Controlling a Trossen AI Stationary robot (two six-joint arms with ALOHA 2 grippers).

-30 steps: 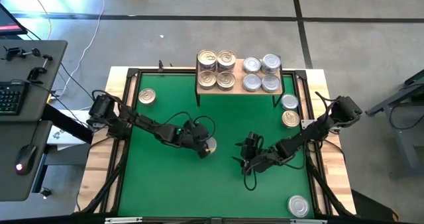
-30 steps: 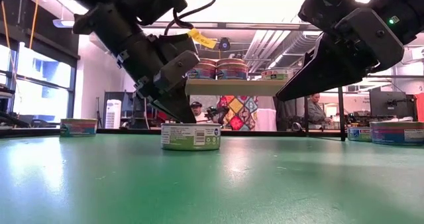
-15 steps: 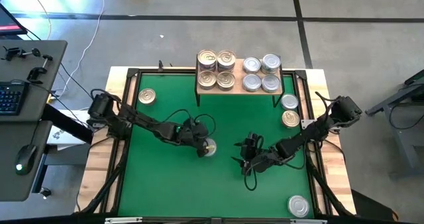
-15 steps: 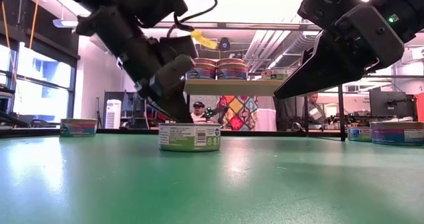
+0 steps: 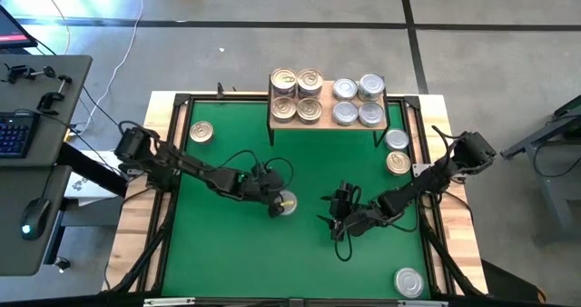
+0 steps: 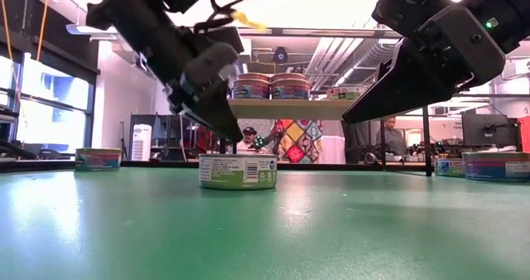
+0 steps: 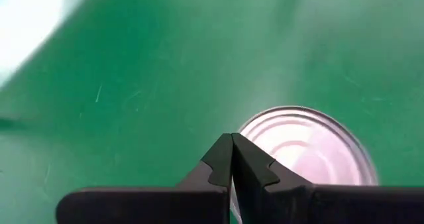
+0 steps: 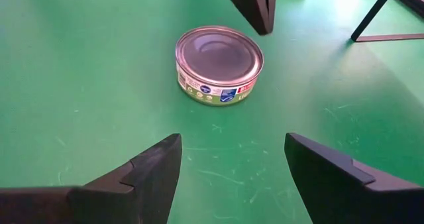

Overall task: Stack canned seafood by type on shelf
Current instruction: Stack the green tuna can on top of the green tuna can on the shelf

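Silver-lidded can (image 5: 287, 202) sits just beside the closed left claw (image 5: 272, 201), untouched.

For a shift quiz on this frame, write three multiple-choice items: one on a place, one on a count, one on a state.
1. Where does the silver-lidded can by the left gripper stand?
A. on the green mat
B. on the shelf
C. on the floor

2. How many cans top the shelf in the high view?
A. four
B. eight
C. twelve

3. How do the right gripper's fingers stand?
A. shut on a can
B. shut, empty
C. open, empty

Answers: 1 A, the low view shows it resting on the mat. 2 B, four golden lids beside four silver. 3 C, the right wrist view shows bare mat between the spread fingers.
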